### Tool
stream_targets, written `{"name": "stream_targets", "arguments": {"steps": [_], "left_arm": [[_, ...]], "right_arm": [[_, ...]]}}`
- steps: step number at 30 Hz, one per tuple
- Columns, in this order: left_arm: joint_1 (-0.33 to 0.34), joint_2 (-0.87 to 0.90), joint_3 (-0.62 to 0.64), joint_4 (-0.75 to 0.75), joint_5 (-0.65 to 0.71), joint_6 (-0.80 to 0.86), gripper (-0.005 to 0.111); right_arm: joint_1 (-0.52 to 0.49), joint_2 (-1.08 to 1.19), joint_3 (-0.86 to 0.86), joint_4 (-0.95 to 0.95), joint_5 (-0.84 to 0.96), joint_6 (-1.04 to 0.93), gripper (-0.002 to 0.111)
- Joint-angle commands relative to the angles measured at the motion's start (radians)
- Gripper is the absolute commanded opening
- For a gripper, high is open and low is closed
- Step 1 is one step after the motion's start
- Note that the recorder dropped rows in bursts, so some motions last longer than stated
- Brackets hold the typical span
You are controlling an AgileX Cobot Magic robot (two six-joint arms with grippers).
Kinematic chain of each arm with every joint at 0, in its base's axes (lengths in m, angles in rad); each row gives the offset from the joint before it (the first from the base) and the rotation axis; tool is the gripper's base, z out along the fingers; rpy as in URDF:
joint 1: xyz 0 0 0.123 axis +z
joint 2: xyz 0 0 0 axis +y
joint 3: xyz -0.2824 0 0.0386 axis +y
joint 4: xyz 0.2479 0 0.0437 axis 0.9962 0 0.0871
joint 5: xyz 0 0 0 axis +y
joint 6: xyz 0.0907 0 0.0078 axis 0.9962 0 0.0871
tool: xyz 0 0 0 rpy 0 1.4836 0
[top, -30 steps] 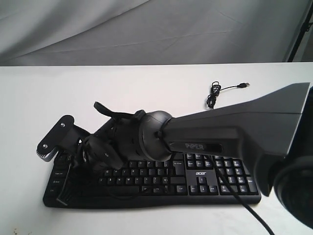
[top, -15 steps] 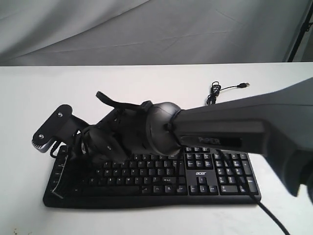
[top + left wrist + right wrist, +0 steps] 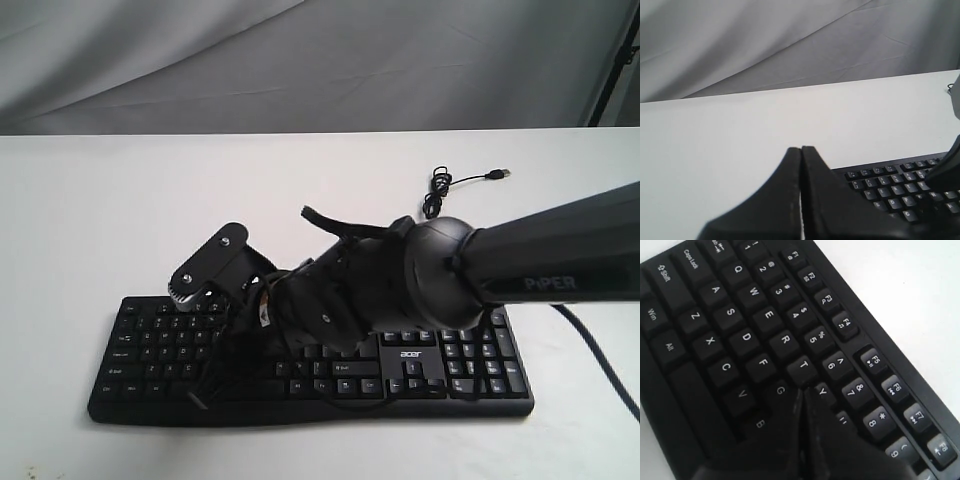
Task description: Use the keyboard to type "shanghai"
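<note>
The black keyboard [image 3: 150, 345] lies along the near side of the white table, with its acer logo [image 3: 412, 355] showing by the arrow keys. My right arm reaches across it from the right. The right gripper [image 3: 212, 378] is shut and points down at the letter keys. In the right wrist view the keyboard [image 3: 747, 337] fills the picture, and the shut right gripper [image 3: 802, 390] has its tips between G and Y, hiding the H key. My left gripper [image 3: 801, 149] is shut and empty, held above the bare table beside the keyboard's [image 3: 895, 192] left end. It does not show in the exterior view.
The keyboard's thin black USB cable [image 3: 440, 190] lies coiled on the table behind the number pad, with its plug further right. A grey cloth backdrop [image 3: 300, 60] hangs behind the table's far edge.
My right arm and gripper have swung rightward along the keyboard, from its left-end keys to the middle letter keys. The keyboard has stayed put.
</note>
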Motion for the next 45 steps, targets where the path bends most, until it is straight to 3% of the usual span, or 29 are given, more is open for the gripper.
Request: {"name": "stream_targets", "arguments": {"steps": [1,37,45], "left_arm": [[-0.004,-0.003,0.004,0.001,-0.005,-0.003,0.000],[-0.004,-0.003,0.004,0.001,-0.005,-0.003,0.000],[-0.004,-0.003,0.004,0.001,-0.005,-0.003,0.000]], "right_arm": [[-0.003,-0.010,0.007,0.014,-0.053,0.005,0.000],[-0.006,0.055,0.007,0.011,-0.016,-0.027,0.000],[0.009,-0.065,0.005,0.000,0.018,-0.029,0.000]]}}
